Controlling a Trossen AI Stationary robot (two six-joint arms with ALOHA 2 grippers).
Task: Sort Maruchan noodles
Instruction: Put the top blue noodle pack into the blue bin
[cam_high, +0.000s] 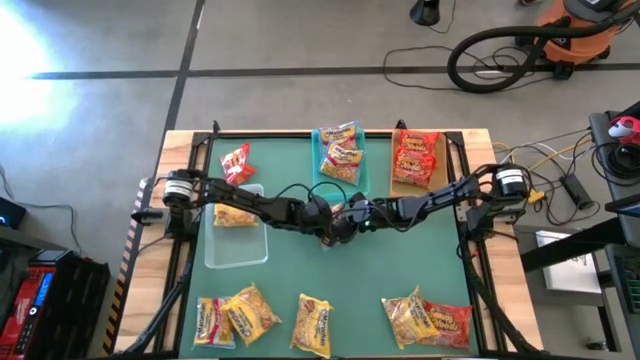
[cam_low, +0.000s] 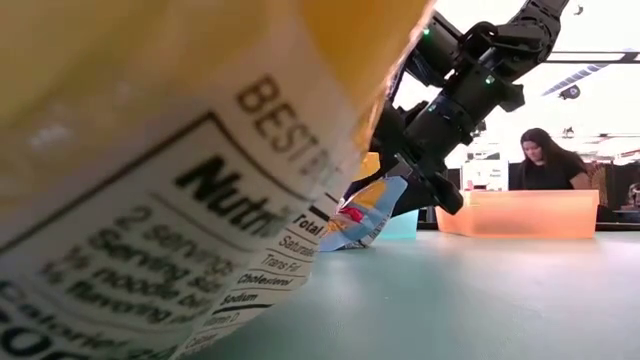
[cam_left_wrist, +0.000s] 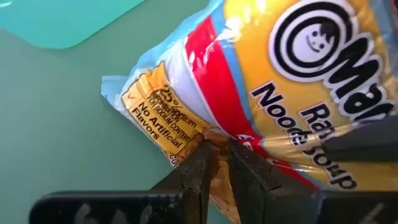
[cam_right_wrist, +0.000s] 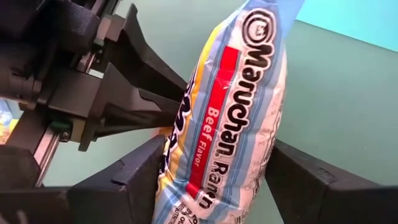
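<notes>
A blurred packet (cam_low: 150, 170) pressed against the low camera is blocking the left half of the counter (cam_low: 480, 290) and running off the picture's edges. In the high view, both arms are covering the Beef packet (cam_high: 338, 212) at mid-counter, leaving only a sliver. The left claw (cam_left_wrist: 216, 163) is hiding its pinched edge. The near-row packets (cam_high: 315, 325) are just inside the edge.

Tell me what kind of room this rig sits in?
Probably a lab or workshop: bare concrete floor, a shop vacuum with coiled hose, loose cables beside the table, and a person working behind.
</notes>
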